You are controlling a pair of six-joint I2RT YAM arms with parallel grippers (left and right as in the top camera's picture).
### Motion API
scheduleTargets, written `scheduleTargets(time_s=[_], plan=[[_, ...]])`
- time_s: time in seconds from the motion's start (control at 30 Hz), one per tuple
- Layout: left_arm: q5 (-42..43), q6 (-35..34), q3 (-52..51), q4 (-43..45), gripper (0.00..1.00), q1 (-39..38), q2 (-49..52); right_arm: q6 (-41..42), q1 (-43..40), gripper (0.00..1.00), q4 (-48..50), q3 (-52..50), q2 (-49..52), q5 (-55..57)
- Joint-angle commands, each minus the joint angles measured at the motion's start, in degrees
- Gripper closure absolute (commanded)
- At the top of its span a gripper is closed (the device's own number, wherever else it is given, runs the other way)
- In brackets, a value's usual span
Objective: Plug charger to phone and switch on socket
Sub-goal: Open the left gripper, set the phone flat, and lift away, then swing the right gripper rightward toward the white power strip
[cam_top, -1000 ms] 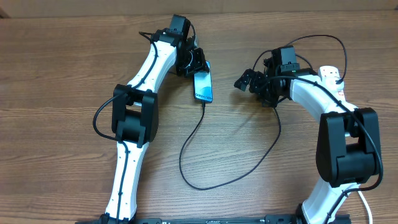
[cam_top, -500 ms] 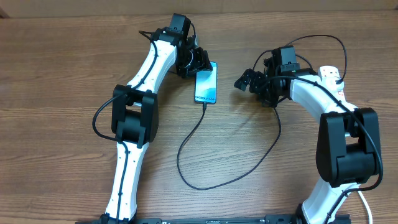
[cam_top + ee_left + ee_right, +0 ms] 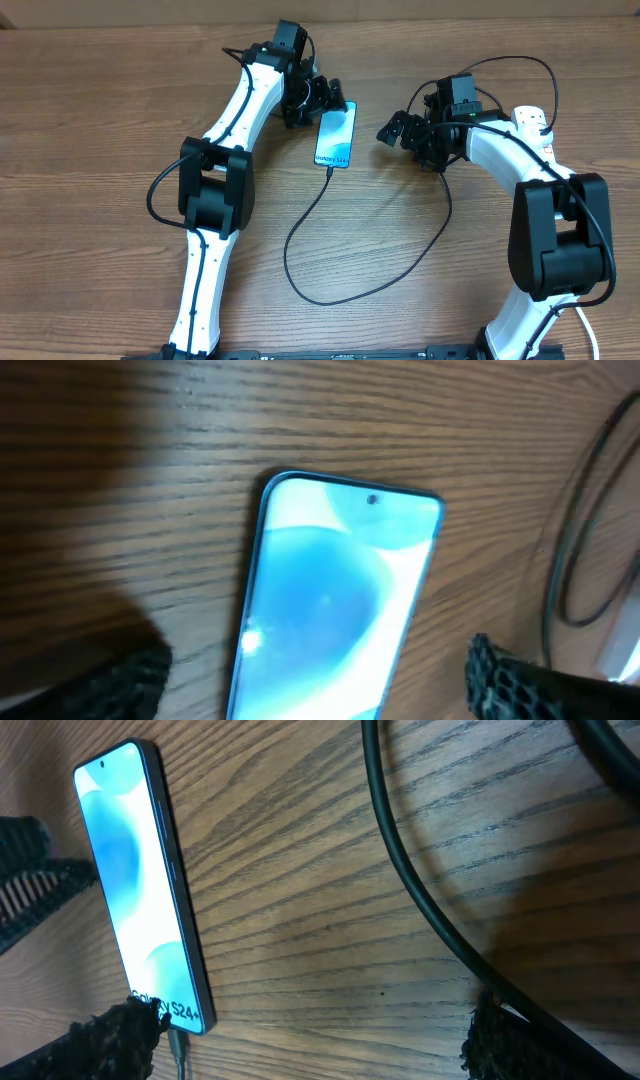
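Left gripper (image 3: 322,100): fingers spread wide and holding nothing. It sits at the top end of the phone (image 3: 335,135), with one fingertip (image 3: 130,680) left of the phone and the other at its top edge.
Right gripper (image 3: 392,130): fingers spread wide, empty, just right of the phone and low over the table (image 3: 100,100).
Phone: lies flat on the table between the two grippers, screen up and lit blue.
Charger (image 3: 288,250): the connector meets the phone's bottom end and looks seated. The cable loops away from the phone toward the robot's base, then curves back up beneath the right gripper. The plug end is hidden.
Socket (image 3: 532,118): well right of the phone, beyond the right arm and mostly covered by it. The switch state cannot be told.
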Motion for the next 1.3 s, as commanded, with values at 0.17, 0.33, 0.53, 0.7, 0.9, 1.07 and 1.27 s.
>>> scheduleTargets(time_s=[0.17, 0.33, 0.53, 0.7, 0.9, 1.07, 1.27], plan=[[-17.2, 2.0, 0.3, -9.0, 0.0, 0.9, -3.1, -0.5, 0.1, 0.0, 0.3, 0.1, -0.1, 0.8], [-27.5, 3.3, 2.8, -16.2, 0.0, -0.1, -11.9, -0.4, 0.1, 0.0, 0.7, 0.1, -0.1, 0.8], [-27.9, 3.3, 2.8, -21.3, 0.0, -0.6, -21.6, -0.2, 0.1, 0.0, 0.6, 0.1, -0.1, 0.8], [-27.9, 3.3, 2.8, -21.0, 0.0, -0.6, -23.6, -0.2, 0.1, 0.0, 0.7, 0.1, -0.1, 0.8], [-27.9, 3.3, 2.7, -21.0, 0.0, -0.6, -23.5, -0.2, 0.1, 0.0, 0.7, 0.1, -0.1, 0.8], [-27.9, 3.3, 2.7, -21.0, 0.0, -0.6, -23.5, -0.2, 0.1, 0.0, 0.7, 0.1, -0.1, 0.7], [-27.9, 3.3, 2.7, -21.0, 0.0, -0.6, -23.5, -5.0, -0.5, 0.0, 0.3, 1.7, -0.2, -6.8]])
